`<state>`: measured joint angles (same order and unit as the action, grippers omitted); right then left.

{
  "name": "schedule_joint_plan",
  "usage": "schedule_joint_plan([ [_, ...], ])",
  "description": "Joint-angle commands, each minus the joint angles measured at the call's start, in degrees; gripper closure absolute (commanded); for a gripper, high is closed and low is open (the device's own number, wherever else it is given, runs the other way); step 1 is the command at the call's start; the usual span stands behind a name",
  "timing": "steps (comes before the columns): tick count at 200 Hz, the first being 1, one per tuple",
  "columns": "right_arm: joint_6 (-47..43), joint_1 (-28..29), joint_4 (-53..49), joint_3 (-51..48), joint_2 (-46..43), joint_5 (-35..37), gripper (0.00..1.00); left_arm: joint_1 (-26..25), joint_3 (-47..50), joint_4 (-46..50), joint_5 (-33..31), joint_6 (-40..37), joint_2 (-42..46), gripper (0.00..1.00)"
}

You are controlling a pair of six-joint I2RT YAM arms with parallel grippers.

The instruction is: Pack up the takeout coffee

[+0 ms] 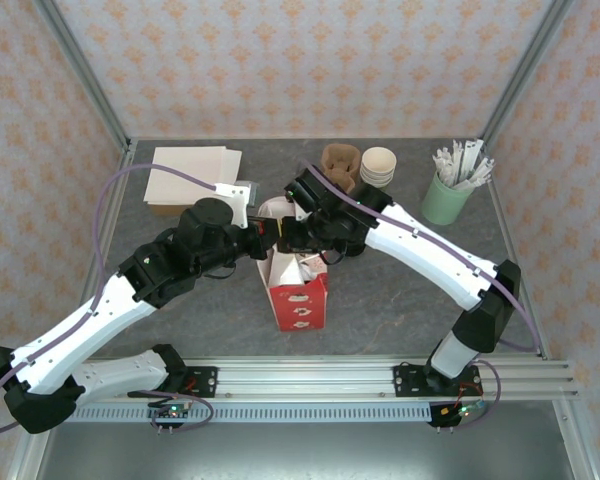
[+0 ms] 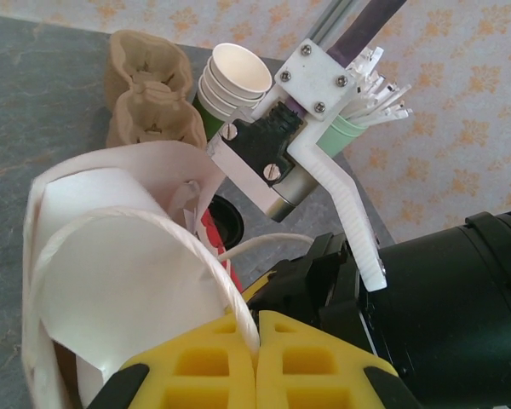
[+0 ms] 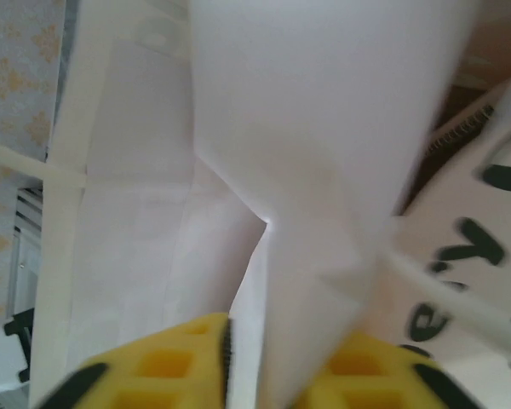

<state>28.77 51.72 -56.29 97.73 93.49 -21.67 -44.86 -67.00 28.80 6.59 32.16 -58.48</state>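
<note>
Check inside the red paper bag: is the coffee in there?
Beside the red paper bag, a dark round rim shows past the white flaps, possibly the coffee lid. The flaps cover most of the bag's inside.

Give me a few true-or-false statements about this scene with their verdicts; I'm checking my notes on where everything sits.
1. The red and white bag stands upright between the two arms. True.
2. The left fingers are shut on the bag's white handle. True.
3. The stack of lidless cups lies tipped over at the near edge of the table. False: it stands upright at the far side, beside the brown cup carrier.
4. The holder of white sticks is at the far left. False: it is at the far right.
5. The flat cream sheets lie at the far left. True.
</note>
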Motion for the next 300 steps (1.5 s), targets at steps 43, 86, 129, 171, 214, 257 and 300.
schedule_joint_plan([
  [43,-1.4,0.4,-6.0,7.1,-1.9,7.4,0.56,-0.6,-0.8,-2.1,2.2,0.7,0.3,1.00],
  [86,-2.1,0.4,-6.7,8.8,-4.5,9.0,0.46,-0.7,-1.2,-1.6,2.4,0.6,-0.2,1.00],
  [129,-2.4,-0.5,-7.5,9.7,-7.3,10.4,0.43,-0.6,-1.7,-1.5,2.6,0.4,-1.0,1.00],
  [171,-2.8,-1.7,-3.5,7.1,-11.3,9.9,0.40,-0.6,-1.7,-1.6,2.6,0.5,-1.0,1.00],
  [214,1.9,-3.6,16.7,-4.2,-17.6,0.8,0.37,-0.7,-1.2,-2.1,2.6,0.8,-0.8,1.00],
  [257,8.7,-3.7,27.1,-7.9,-17.3,-6.5,0.38,-0.7,-0.4,-2.7,2.4,1.2,-0.6,1.00],
  [300,11.4,-3.8,36.9,-9.9,-18.2,-1.7,0.38,-0.6,0.2,-3.4,2.5,1.7,-0.4,1.00],
])
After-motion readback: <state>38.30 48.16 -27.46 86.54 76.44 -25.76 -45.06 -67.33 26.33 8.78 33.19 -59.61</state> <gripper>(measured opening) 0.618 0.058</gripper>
